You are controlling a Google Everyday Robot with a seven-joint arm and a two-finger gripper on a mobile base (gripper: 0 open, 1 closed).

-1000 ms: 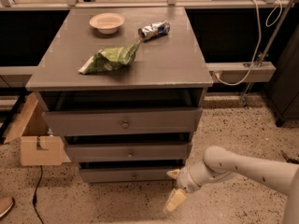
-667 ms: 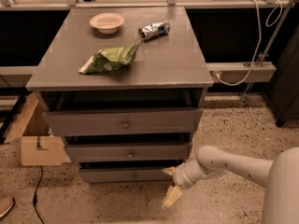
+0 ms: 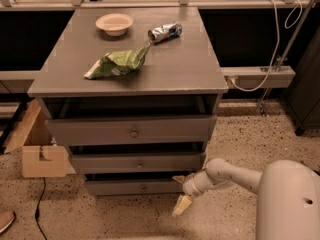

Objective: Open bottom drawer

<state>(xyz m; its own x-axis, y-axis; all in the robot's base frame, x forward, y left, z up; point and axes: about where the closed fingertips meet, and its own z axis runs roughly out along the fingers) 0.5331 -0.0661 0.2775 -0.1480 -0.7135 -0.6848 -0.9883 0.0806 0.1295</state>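
The bottom drawer (image 3: 120, 187) is the narrowest grey front at the foot of the grey cabinet, with a small round knob (image 3: 143, 188) at its centre. It sits nearly flush, with a dark gap above it. My gripper (image 3: 180, 192) is low at the drawer's right end, to the right of the knob. Its two tan fingers are spread, one fingertip (image 3: 178, 178) up by the drawer's right corner and the other down over the floor. It holds nothing. The white arm (image 3: 235, 174) reaches in from the lower right.
The middle drawer (image 3: 137, 163) and top drawer (image 3: 132, 131) sit above it. The cabinet top (image 3: 190, 69) holds a bowl (image 3: 114, 23), a crushed can (image 3: 164, 32) and a green chip bag (image 3: 117, 64). A cardboard box (image 3: 40, 156) stands on the floor at the left.
My gripper has moved left and down, from above the floor at the cabinet's right towards the bottom drawer's right end. The drawers have not moved.
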